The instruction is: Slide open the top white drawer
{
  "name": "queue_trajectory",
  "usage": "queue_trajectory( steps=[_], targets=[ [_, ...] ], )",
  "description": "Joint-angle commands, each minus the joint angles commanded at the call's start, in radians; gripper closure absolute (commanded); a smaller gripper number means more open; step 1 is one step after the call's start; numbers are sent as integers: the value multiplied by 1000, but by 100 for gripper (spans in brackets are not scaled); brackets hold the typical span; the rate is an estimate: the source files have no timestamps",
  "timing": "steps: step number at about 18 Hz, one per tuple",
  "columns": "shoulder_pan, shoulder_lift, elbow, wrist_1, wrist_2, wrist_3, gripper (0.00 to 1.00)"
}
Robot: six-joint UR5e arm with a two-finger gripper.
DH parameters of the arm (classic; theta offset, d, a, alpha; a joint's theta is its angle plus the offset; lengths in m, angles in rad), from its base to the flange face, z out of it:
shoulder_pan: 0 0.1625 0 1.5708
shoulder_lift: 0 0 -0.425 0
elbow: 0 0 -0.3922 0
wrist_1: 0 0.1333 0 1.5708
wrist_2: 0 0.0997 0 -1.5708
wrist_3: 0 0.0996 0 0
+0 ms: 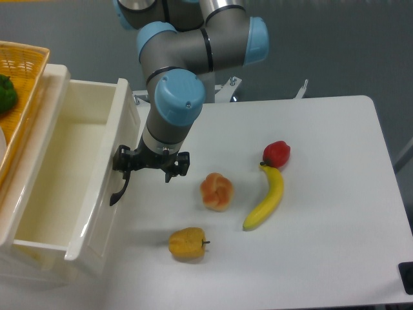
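The top white drawer (pixel 71 165) stands pulled out from the cabinet at the left, its plain white inside showing. Its panelled front faces right and carries a curved black handle (pixel 120 189). My gripper (pixel 122 161) sits at the upper end of that handle, wide open around it. The wrist and the blue elbow cap (pixel 180 98) rise above it, leaving the fingertips in view.
A yellow wicker basket (pixel 22 77) with a green pepper (pixel 6 93) sits on the cabinet top at far left. On the white table (pixel 335 258) lie a yellow pepper (pixel 187 243), a bread roll (pixel 216 191), a banana (pixel 266 200) and a red pepper (pixel 277 153).
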Motion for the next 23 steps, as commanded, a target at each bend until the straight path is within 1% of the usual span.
queue_trajectory(
  steps=[8,15,23],
  targets=[
    [20,2,0,-2,2,55,0],
    [38,2,-2,-2,2,72,0],
    [46,2,-3,-15,0,97,0]
  ],
)
